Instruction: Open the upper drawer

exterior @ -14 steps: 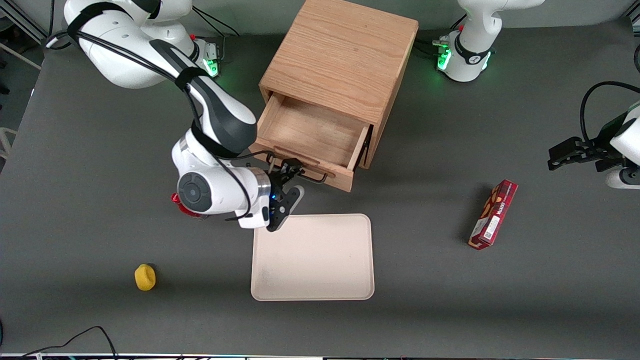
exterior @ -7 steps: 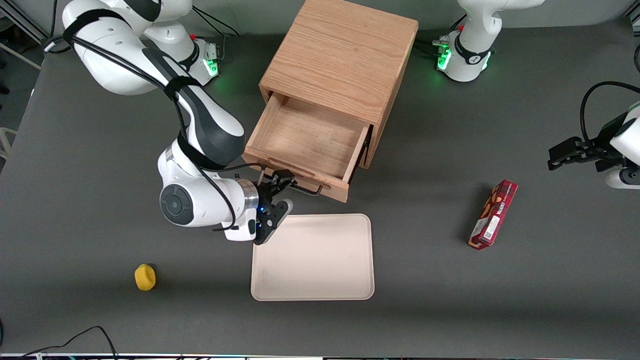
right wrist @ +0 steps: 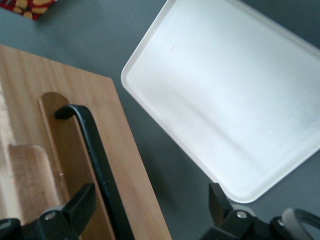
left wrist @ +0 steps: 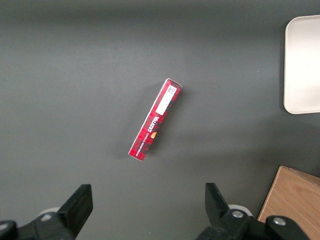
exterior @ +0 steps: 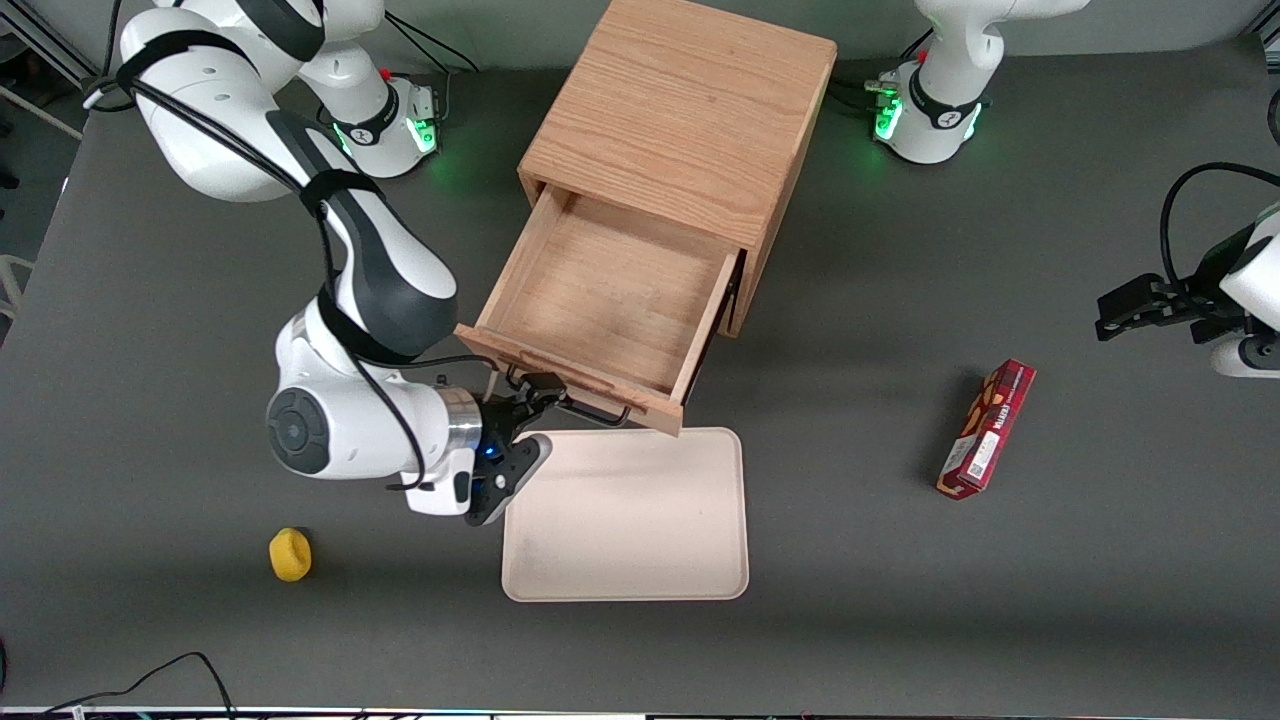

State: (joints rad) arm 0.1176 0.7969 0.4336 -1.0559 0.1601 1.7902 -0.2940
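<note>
The upper drawer point(exterior: 610, 300) of the light oak cabinet point(exterior: 680, 110) stands pulled far out, its inside bare. Its wooden front point(exterior: 570, 385) faces the front camera, with the long black wire handle point(exterior: 590, 412) on it. My right gripper point(exterior: 538, 418) is at the handle's end toward the working arm. It is open, with its fingers wide apart on either side of the handle. In the right wrist view the handle point(right wrist: 102, 165) runs close beside one finger point(right wrist: 82, 202), and the gripper point(right wrist: 150, 205) is not closed on it. The bottom drawer is hidden under the upper one.
A cream tray point(exterior: 700, 560) lies on the table just nearer the front camera than the drawer front, and it also shows in the right wrist view point(right wrist: 240, 95). A red box point(exterior: 986, 428) lies toward the parked arm's end. A yellow object point(exterior: 290, 555) lies toward the working arm's end.
The drawer has slid farther out of the cabinet toward the front camera. My gripper has moved with the handle, nearer the camera and toward the working arm's end.
</note>
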